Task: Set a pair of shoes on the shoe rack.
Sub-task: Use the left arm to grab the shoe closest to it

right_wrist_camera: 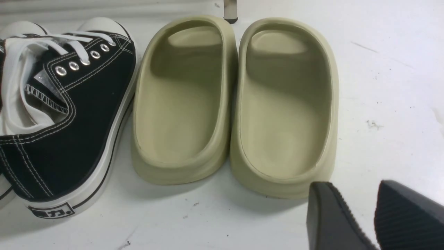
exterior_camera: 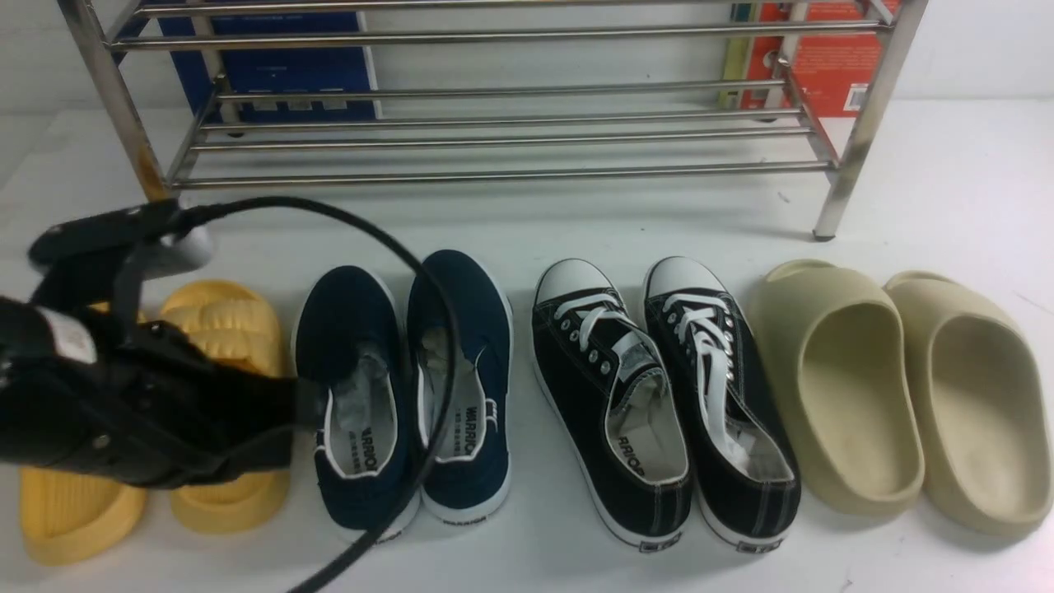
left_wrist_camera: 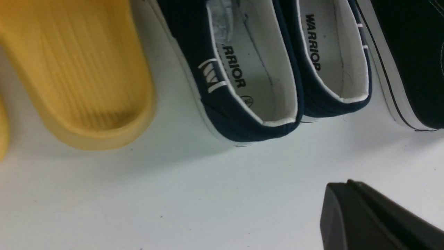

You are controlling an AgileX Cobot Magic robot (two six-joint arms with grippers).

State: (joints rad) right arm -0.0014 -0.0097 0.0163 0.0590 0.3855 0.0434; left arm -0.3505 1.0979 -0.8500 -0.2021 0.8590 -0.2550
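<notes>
Shoes sit side by side on the table, neither yet on the rack; left gripper hovers by their heels, fully shut; right gripper, slightly parted, holds nothing.

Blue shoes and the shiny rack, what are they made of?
The blue shoes look like cloth, probably canvas: dull and woven-looking, with white soles that seem rubbery. The rack looks like polished metal, likely steel: its tubes shine and reflect light.
</notes>
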